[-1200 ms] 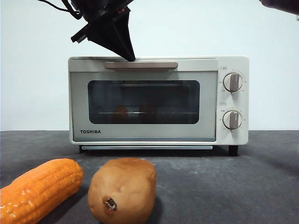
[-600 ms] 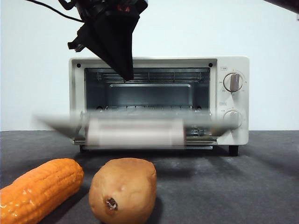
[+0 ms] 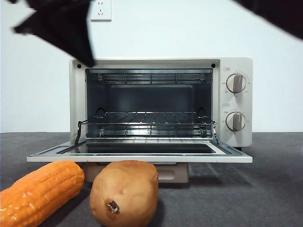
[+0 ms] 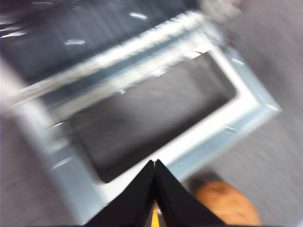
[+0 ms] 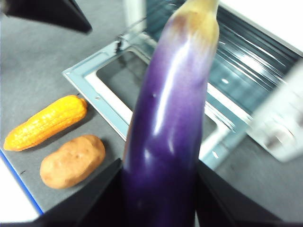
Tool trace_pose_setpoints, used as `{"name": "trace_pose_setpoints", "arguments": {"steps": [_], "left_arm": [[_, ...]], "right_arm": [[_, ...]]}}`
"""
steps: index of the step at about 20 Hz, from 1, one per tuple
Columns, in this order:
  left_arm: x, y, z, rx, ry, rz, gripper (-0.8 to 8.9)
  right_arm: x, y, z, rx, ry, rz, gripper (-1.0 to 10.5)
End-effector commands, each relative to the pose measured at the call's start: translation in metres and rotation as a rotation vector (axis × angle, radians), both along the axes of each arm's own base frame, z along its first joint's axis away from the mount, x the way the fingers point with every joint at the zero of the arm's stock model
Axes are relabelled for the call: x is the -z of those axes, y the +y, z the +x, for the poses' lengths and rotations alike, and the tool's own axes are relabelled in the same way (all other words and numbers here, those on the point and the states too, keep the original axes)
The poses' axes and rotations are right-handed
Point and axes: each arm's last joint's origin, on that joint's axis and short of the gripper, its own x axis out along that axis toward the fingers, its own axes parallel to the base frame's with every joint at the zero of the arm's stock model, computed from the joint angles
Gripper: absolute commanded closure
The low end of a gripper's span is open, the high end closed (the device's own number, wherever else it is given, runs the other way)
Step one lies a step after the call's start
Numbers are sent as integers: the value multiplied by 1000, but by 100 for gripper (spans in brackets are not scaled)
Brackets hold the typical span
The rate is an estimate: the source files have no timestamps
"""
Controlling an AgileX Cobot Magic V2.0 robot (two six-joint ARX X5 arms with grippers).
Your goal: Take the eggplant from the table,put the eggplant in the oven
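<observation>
Right wrist view fills up with the eggplant, pinched between the right gripper's black jaws and held above the oven, whose door lies flat open with the wire rack bare. At the front view's upper left hangs the left gripper, jaws pressed together. On the table, lower left, lie a corn cob and a potato.

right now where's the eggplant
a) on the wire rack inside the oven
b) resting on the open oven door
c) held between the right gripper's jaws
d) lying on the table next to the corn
c: the right wrist view shows the purple eggplant clamped between the right gripper jaws, above the open oven door, while the front view shows its wire rack bare.
</observation>
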Motion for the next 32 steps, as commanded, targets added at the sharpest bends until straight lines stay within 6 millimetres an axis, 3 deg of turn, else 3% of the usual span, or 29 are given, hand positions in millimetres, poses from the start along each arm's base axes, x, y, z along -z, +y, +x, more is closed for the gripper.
{"name": "trace_pose_setpoints", "arguments": {"steps": [1, 8, 11, 15, 21, 25, 28, 32], "left_arm": [[5, 21, -12, -121, -52, -50, 810], [8, 78, -57, -318, -184, -129, 810], [2, 88, -68, -352, -217, -144, 810], [-4, 96, -80, -368, -257, -150, 810], [-7, 100, -85, -377, -283, -164, 810], [-7, 100, -85, -376, -283, -165, 810], [-7, 100, -85, -376, -283, -165, 810], [-7, 100, -85, -376, -284, -165, 810]], "right_arm": [[5, 19, 13, -81, -31, -61, 821], [20, 91, 73, -183, -68, -351, 821], [30, 124, 98, -179, -153, -537, 821], [60, 160, 124, -164, -295, -784, 821], [93, 188, 153, -94, -472, -865, 821], [111, 196, 164, -115, -515, -911, 811], [125, 198, 169, -113, -494, -936, 711], [126, 198, 169, -74, -492, -928, 627]]}}
